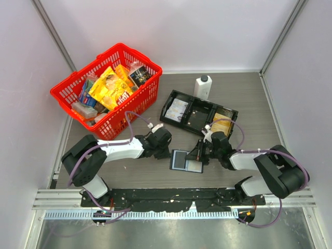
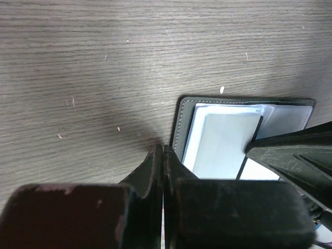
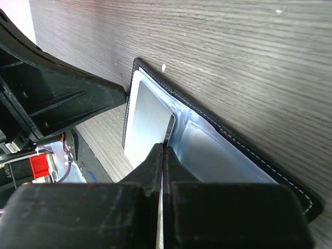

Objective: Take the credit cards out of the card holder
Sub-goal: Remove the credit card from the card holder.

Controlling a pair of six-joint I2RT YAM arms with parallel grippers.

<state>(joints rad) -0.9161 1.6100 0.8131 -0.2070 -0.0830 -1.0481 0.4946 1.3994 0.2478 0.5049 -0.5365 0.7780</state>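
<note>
The black card holder (image 1: 187, 161) lies open on the table between my two grippers, its inner faces light blue and grey. A grey credit card (image 2: 223, 148) lies on its left half, also seen in the right wrist view (image 3: 148, 116). My left gripper (image 2: 163, 148) is shut, its tips on the table right against the holder's left edge (image 2: 178, 127). My right gripper (image 3: 163, 149) is shut, its tips down at the card's inner edge near the fold. I see nothing between either pair of jaws.
A long black tray (image 1: 167, 106) stands behind the holder, with a pale item and a yellow item (image 1: 222, 123) in its compartments. A white bottle (image 1: 203, 86) stands behind it. A red basket (image 1: 119, 47) of packets is at the back left.
</note>
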